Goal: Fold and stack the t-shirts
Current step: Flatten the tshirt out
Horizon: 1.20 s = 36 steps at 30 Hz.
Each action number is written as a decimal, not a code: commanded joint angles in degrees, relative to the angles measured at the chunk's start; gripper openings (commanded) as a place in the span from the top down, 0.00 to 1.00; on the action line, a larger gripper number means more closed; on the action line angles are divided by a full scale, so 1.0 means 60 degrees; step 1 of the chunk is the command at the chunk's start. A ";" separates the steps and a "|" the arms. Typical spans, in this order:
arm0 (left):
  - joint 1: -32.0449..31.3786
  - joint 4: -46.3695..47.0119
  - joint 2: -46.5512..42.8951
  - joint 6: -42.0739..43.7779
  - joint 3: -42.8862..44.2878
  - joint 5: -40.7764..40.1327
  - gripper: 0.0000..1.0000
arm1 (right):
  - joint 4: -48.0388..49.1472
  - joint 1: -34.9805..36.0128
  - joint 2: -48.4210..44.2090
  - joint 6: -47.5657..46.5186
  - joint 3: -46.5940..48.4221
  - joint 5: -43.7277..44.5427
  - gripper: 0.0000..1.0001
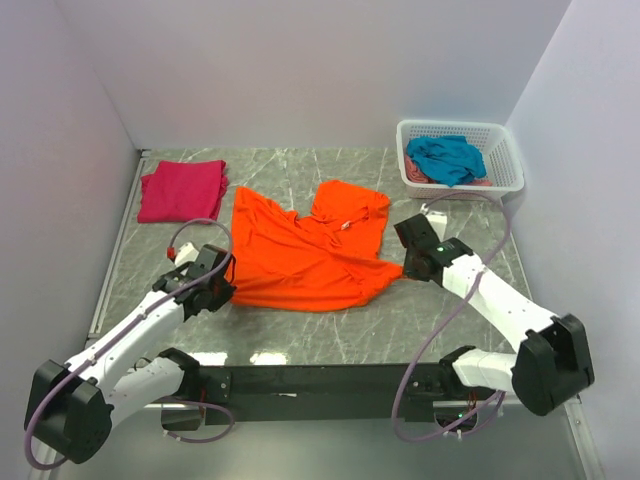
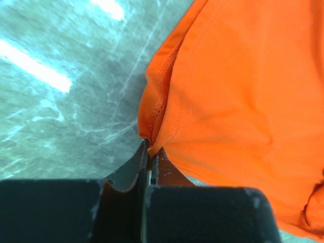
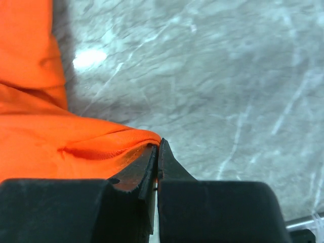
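At desk centre: orange shirt, spread out and rumpled between the two arms, upper right part doubled over on itself; lying on the grey marbled desk.
Far left corner: pink shirt, folded into a flat rectangle, close to the orange shirt's far left corner; touching or not, cannot tell.
Far right corner: white lattice basket against the wall, teal shirt bunched inside; a scrap of pinkish cloth under it, too small to make out.
Left hand: down at the orange shirt's near left corner, closed tight on the cloth.
Left wrist view: both black fingers pressed together with no gap, a stitched hem of the orange shirt pinched at their tips; cloth fanning away to the right, bare desk to the left.
Right hand: down at the orange shirt's near right corner, likewise closed on the cloth.
Right wrist view: fingers clamped shut, a rolled orange edge caught between the tips; cloth to the left, bare desk ahead and to the right.
Shirt between the hands: near edge running from one pinched corner to the other, low on the desk, slack and wrinkled rather than taut.
Arms: left reaching in from the near left, right from the near right, both angled inward toward the orange shirt.
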 commanded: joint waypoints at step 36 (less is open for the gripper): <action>0.0012 0.2441 -0.0696 0.5117 1.2860 0.1512 0.99 | -0.0928 -0.1235 -0.3389 -0.4853 1.2873 -0.1691 1.00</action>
